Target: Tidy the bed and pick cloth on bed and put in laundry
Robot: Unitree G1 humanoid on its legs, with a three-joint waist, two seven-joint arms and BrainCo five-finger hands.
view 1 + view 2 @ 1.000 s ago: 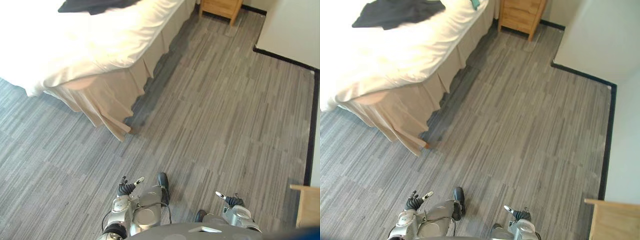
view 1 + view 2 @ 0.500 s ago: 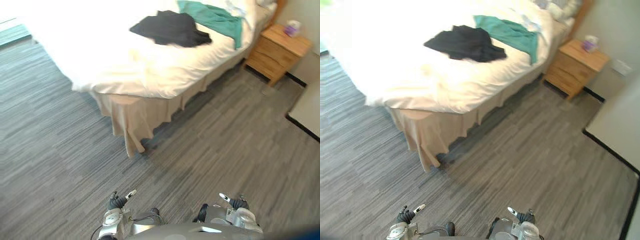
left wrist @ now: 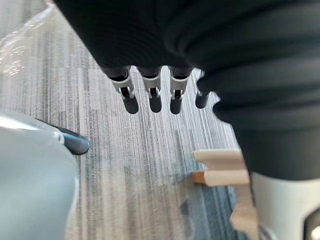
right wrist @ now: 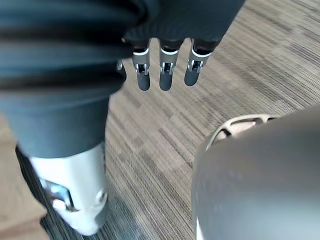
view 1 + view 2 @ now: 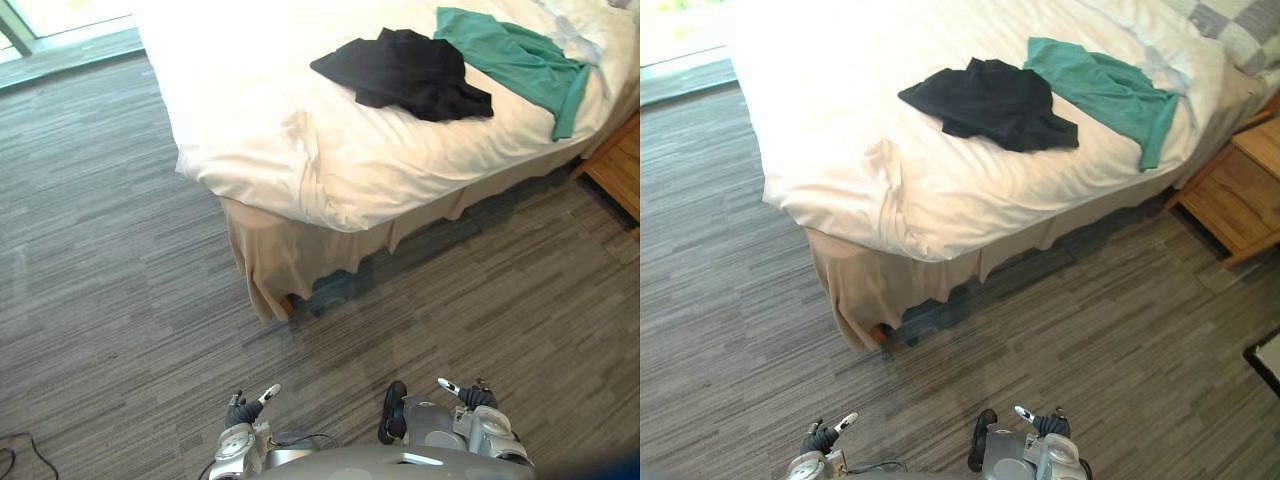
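Note:
A bed (image 5: 250, 110) under a white duvet stands ahead of me. On it lies a crumpled black cloth (image 5: 405, 72), and beside that a green cloth (image 5: 515, 55) spreads toward the far side. My left hand (image 5: 245, 410) and right hand (image 5: 465, 392) hang low at my sides, well short of the bed. The left wrist view shows the left hand's fingers (image 3: 150, 95) straight over bare floor. In the right wrist view the right hand's fingers (image 4: 165, 75) are straight too. Neither hand holds anything.
A beige bed skirt (image 5: 270, 260) hangs at the near corner of the bed. A wooden nightstand (image 5: 1240, 190) stands at the right past the bed. Grey striped flooring (image 5: 120, 300) lies between me and the bed, with a bright window strip (image 5: 60, 20) at top left.
The camera has swung left, so the bed and both cloths now sit lower and more central in the view. Both hands stay hanging at my sides as before.

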